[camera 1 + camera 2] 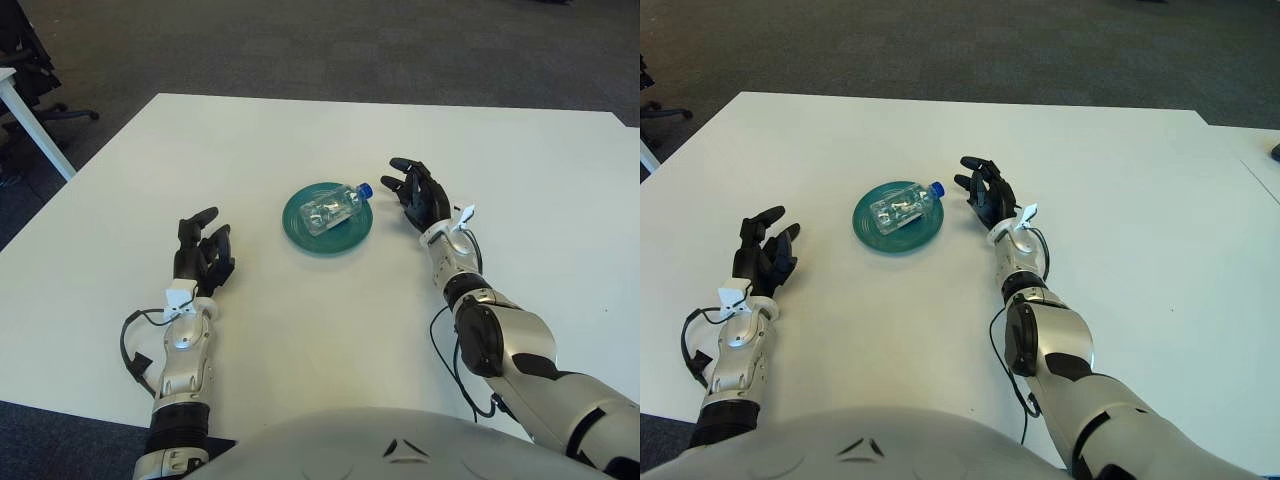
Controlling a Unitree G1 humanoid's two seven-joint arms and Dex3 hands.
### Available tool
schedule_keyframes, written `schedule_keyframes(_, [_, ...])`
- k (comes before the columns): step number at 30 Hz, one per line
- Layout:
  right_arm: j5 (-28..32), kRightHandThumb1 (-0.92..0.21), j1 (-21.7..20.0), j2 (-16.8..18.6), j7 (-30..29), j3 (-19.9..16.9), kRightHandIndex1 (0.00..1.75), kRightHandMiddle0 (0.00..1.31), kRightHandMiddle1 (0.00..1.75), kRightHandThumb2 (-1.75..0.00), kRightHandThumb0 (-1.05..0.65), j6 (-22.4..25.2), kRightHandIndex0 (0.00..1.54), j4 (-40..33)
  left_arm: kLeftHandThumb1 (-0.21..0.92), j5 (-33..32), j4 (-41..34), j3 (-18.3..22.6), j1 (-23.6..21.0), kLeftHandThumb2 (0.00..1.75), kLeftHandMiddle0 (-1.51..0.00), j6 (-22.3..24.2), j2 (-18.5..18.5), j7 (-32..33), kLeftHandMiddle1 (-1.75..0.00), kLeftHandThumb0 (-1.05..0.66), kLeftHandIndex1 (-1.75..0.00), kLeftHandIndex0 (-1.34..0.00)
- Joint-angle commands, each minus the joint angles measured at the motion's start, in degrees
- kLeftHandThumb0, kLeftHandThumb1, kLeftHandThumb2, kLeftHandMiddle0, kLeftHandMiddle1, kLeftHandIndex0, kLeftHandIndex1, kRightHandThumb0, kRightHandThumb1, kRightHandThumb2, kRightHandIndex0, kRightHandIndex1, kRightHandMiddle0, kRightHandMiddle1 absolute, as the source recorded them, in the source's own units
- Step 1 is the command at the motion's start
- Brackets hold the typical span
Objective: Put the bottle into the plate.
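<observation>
— So, starting at the left?
— Left hand (200,255) idle out on the white table (300,330), well to the left of the plate, fingers loosely spread, holding nothing.
— And the middle?
— Green plate (300,232) near the table's centre. Clear bottle (333,208) lying on its side inside it, blue cap (366,189) poking out past the right rim.
— Then the right?
— Right hand (418,192) just beside the plate's right edge, near the cap but apart from it. Fingers open, gripping nothing.
— Step in hand, then?
— Looks like the placing is done and the release finished; bottle resting in the plate on its own. Judged as the closing stage of the task.
— Next move?
— Probably just drawing the right hand clear, away to the right, without brushing the cap. Round bottle on its side, so could roll if nudged.
</observation>
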Motion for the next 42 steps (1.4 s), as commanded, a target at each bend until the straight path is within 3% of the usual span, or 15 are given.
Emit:
schedule_keyframes(1, [1.69, -0.90, 0.47, -1.03, -0.23, -1.41, 1.05, 0.23, 1.19, -0.63, -0.65, 2.00, 0.53, 0.21, 0.92, 0.27, 0.93, 0.49, 1.09, 0.66, -0.41, -0.25, 0.27, 0.06, -0.50, -0.70, -1.01, -0.09])
schedule_keyframes(8, [2.57, -0.92, 2.85, -0.31, -1.24, -3.04, 1.05, 0.25, 1.20, -0.62, -0.65, 3.83, 0.53, 1.01, 0.92, -1.06, 2.30, 1.18, 0.82, 0.66, -0.45, -3.01, -0.89, -0.12, -0.55, -0.71, -1.03, -0.11])
schedule_keyframes(14, [1.09, -0.91, 4.07, 1.05, -3.96, -1.76, 1.06, 0.26, 1.20, -0.63, -0.62, 3.19, 0.54, 0.84, 0.92, -2.43, 4.28, 1.18, 0.11, 0.61, -0.49, -4.99, -1.33, -1.04, -0.65, -0.70, -1.07, -0.20])
schedule_keyframes(20, [-1.40, -0.83, 4.44, 1.92, -7.20, 0.77, 1.09, 0.22, 1.19, -0.70, -0.57, 2.15, 0.55, 0.33, 0.92, -3.52, 4.81, 1.22, -0.30, 0.56, -0.53, -5.83, -1.66, -1.41, -0.74, -0.66, -1.09, -0.28])
schedule_keyframes(26, [-3.97, -0.73, 4.29, 2.51, -9.90, 3.29, 1.11, 0.20, 1.18, -0.79, -0.47, 2.30, 0.55, 0.69, 0.92, -4.11, 3.90, 1.14, 0.20, 0.56, -0.54, -4.99, -2.28, -1.15, -0.78, -0.64, -1.10, -0.29])
schedule_keyframes(42, [-6.62, -0.68, 5.57, 3.90, -10.26, 5.61, 1.23, 0.18, 1.21, -0.84, -0.41, 0.33, 0.59, 2.46, 0.92, -5.33, 3.26, 2.41, 1.81, 0.51, -0.52, -2.49, -1.88, -1.66, -0.86, -0.63, -1.12, -0.27])
